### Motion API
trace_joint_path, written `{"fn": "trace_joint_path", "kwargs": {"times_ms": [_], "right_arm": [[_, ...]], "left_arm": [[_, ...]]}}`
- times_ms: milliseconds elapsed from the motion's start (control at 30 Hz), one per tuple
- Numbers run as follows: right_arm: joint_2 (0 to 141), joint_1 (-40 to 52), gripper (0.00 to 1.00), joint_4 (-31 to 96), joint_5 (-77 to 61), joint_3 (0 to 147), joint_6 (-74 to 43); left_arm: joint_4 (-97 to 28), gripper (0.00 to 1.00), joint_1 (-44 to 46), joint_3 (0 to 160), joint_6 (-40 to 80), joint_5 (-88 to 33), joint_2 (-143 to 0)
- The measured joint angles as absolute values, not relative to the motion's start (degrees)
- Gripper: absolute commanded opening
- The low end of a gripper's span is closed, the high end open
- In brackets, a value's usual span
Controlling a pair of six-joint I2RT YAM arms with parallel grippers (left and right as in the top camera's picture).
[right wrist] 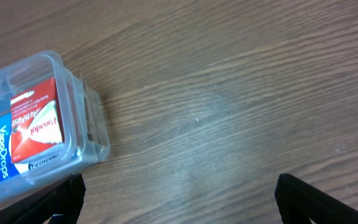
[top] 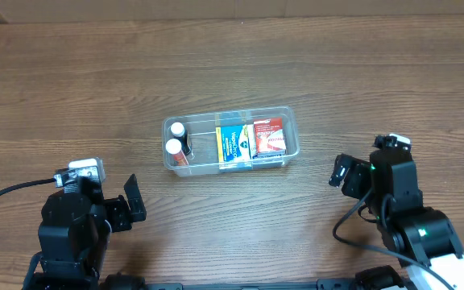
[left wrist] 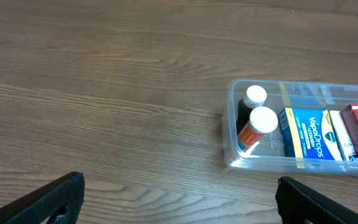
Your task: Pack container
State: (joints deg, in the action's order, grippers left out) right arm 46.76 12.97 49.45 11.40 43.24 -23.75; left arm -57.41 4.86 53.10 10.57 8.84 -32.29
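The clear plastic container (top: 290, 121) lies on the wooden table at centre. Inside it are two bottles with white caps (top: 176, 138), a blue and yellow VapoDrops box (top: 234, 143) and a red box (top: 269, 136). It also shows in the left wrist view (left wrist: 232, 118) and the right wrist view (right wrist: 89, 118). My left gripper (top: 127, 201) is open and empty, near the front left, well short of the container. My right gripper (top: 346, 173) is open and empty, to the right of the container.
A black cable (top: 10, 192) runs from the left arm to the left edge. Bare wood lies all round the container.
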Motion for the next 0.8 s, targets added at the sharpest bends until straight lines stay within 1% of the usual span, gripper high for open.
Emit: {"fn": "trace_joint_path", "kwargs": {"times_ms": [67,167,200,400,533,667,800], "right_arm": [[43.81,13.08,1.0,49.28,11.35,42.35,-23.7],[37.45,13.17,1.0,45.58,11.33,38.92,-21.8],[33.3,13.17,1.0,42.35,10.81,35.92,-20.21],[13.76,13.13,1.0,32.95,7.25,20.93,-12.91],[4.69,12.1,1.0,26.48,3.46,14.9,-9.26],[1.02,10.92,1.0,15.14,2.28,9.89,-6.5],[0.78,10.92,1.0,8.45,1.45,6.39,-4.23]], "left_arm": [[-57.41,1.0,4.86,53.1,10.57,8.84,-32.29],[-57.39,1.0,4.86,53.1,10.57,8.84,-32.29],[-57.43,1.0,4.86,53.08,10.57,8.84,-32.29],[-57.41,1.0,4.86,52.88,10.57,8.86,-32.29],[-57.41,1.0,4.86,52.86,10.57,8.86,-32.29],[-57.41,1.0,4.86,52.84,10.57,8.86,-32.29],[-57.41,1.0,4.86,52.84,10.57,8.84,-32.29]]}}
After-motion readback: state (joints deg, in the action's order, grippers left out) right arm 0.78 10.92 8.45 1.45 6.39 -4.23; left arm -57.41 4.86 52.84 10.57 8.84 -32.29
